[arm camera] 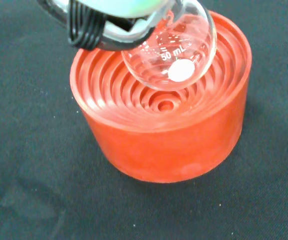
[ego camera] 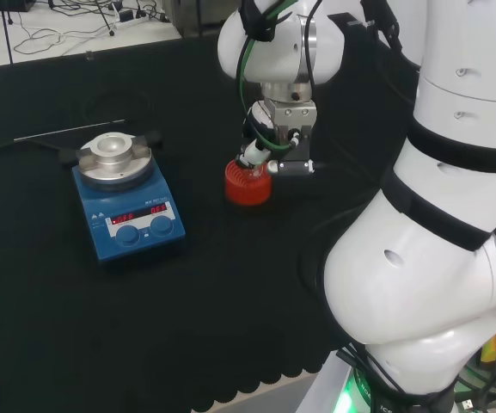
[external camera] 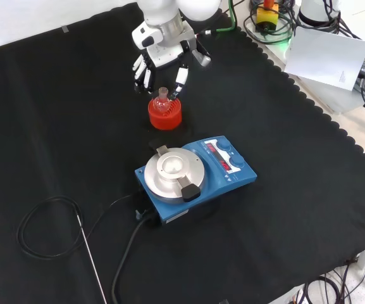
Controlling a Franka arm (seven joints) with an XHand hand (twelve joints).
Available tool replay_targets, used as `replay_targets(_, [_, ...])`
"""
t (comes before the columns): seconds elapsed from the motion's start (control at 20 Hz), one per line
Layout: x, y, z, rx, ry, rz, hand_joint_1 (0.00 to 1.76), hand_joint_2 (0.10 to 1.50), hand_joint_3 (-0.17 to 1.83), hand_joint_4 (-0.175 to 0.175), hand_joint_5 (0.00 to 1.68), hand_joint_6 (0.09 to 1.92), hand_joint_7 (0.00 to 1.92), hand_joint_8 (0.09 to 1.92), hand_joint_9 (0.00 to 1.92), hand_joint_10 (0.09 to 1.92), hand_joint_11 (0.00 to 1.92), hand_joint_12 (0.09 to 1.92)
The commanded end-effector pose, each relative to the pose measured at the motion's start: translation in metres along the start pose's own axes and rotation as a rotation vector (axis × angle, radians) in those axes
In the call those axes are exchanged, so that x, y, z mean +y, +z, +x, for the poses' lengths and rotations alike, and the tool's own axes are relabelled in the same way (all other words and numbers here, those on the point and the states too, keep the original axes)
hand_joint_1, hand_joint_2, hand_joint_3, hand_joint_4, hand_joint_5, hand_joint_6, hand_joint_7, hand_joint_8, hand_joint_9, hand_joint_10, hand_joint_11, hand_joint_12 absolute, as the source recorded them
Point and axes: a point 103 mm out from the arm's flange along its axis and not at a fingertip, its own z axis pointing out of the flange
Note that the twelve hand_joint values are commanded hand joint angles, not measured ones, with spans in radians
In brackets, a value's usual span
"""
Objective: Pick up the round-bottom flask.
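Where fingers (external camera: 178, 79) pinch its neck, clear glass flask (arm camera: 171, 60) hangs above ribbed red stand (arm camera: 163, 125).

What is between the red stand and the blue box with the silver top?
Nothing: in the front view, only bare black cloth separates the red ribbed stand from the blue stirrer plate.

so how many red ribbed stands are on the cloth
1. The red ribbed ring stand sits beside the blue hotplate stirrer, under the clear glass round-bottom flask.
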Motion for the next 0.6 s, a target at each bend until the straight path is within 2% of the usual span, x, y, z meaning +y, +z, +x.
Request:
replay_targets(0.05, [-0.012,-0.040,0.012,-0.035,-0.004,-0.016,1.10,0.72,0.63,0.164,1.16,0.86,0.58,0.69,0.80,0.56,0.54,1.27])
replay_targets(0.25, [-0.026,-0.068,0.025,-0.062,-0.012,-0.031,1.10,0.72,0.63,0.164,1.16,0.86,0.58,0.69,0.80,0.56,0.54,1.27])
replay_targets(0.6, [-0.035,-0.085,0.042,-0.065,-0.022,-0.034,1.10,0.72,0.64,0.161,1.16,0.86,0.58,0.69,0.80,0.56,0.54,1.27])
